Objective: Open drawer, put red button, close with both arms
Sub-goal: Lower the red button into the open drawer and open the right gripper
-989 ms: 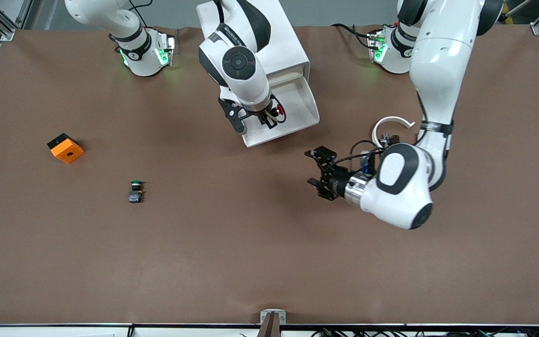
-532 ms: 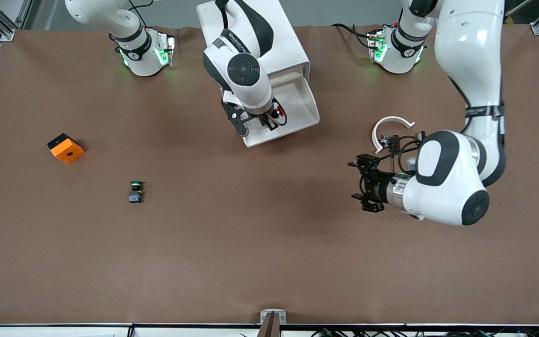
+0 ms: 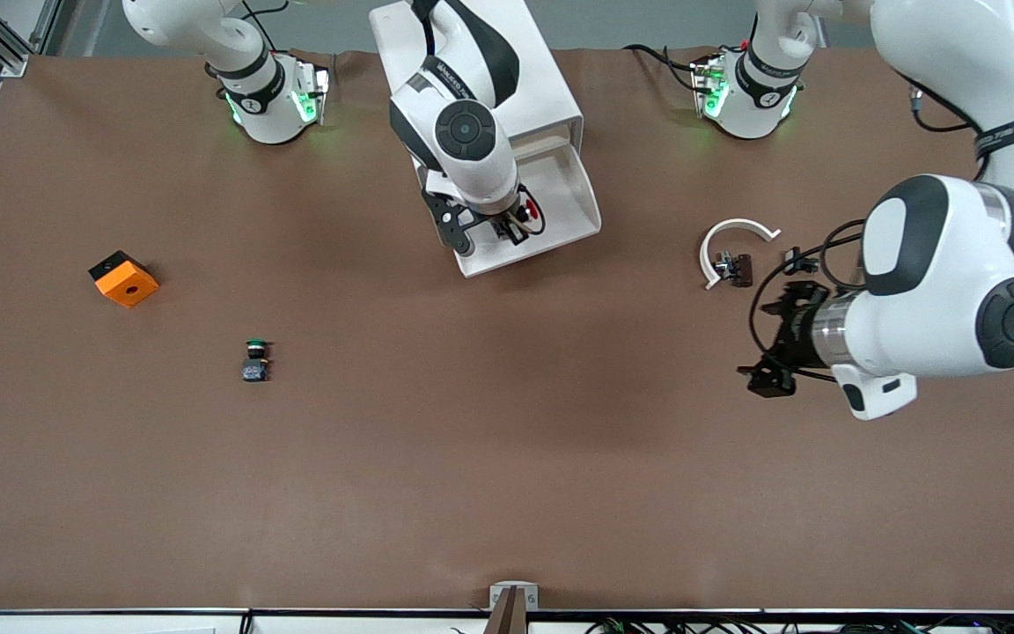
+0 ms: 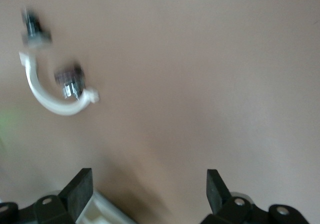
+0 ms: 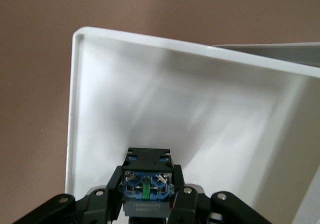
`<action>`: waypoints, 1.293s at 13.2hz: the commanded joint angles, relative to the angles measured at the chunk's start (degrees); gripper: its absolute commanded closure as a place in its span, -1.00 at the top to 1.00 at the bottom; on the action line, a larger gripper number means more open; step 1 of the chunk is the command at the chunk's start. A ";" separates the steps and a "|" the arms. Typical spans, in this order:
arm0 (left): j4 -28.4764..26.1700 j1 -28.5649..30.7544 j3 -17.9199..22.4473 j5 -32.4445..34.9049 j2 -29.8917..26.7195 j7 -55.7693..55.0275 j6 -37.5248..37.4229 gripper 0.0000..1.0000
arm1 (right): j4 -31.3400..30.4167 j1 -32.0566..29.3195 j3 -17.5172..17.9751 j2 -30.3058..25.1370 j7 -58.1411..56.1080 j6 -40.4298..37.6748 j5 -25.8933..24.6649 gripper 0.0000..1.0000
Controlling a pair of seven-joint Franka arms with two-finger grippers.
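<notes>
The white drawer (image 3: 579, 201) stands pulled out of its white cabinet (image 3: 551, 97). My right gripper (image 3: 507, 225) is over the open drawer, shut on the red button (image 3: 526, 211). In the right wrist view the button's black body and blue base (image 5: 146, 180) sit between the fingers (image 5: 186, 200), above the drawer's white inside (image 5: 200, 99). My left gripper (image 3: 769, 345) is open and empty, over bare table toward the left arm's end. Its fingers (image 4: 82, 181) stand wide apart in the left wrist view.
A green-capped button (image 3: 255, 359) and an orange block (image 3: 123, 278) lie toward the right arm's end. A white curved piece (image 3: 733, 236) with a small dark part lies beside the left gripper; it also shows in the left wrist view (image 4: 52, 102).
My left arm has swung away from the drawer toward its own end of the table, gripper still open. My right gripper has shifted slightly over the drawer with the red button.
</notes>
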 commanded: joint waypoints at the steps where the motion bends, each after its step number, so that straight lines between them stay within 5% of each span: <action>1: -1.35 -0.97 -0.52 5.58 -2.07 9.06 0.41 1.00 | 0.04 0.47 -0.45 0.08 0.04 0.56 1.14 -0.18; 2: -1.35 -0.71 -0.52 5.67 -2.33 11.35 1.28 1.00 | 0.04 0.38 -0.45 -0.01 -0.05 0.56 1.14 0.20; 3: -1.87 -0.62 -0.52 5.76 -3.03 14.51 2.77 1.00 | 0.04 0.12 -0.45 -0.18 -0.05 0.13 1.14 0.99; 9: -13.19 -0.97 -6.57 5.67 -3.74 21.66 13.40 1.00 | 0.92 -0.50 -0.80 -3.16 -0.14 -3.03 1.06 1.00; 13: -17.95 -1.85 -11.85 6.02 -3.83 20.69 16.15 1.00 | 6.62 -5.85 -0.97 -7.29 -1.97 -16.89 1.06 1.00; 17: -22.87 -8.78 -12.21 5.94 -3.83 15.26 21.93 1.00 | 9.45 -15.16 -1.15 -15.63 -19.08 -32.28 1.06 1.00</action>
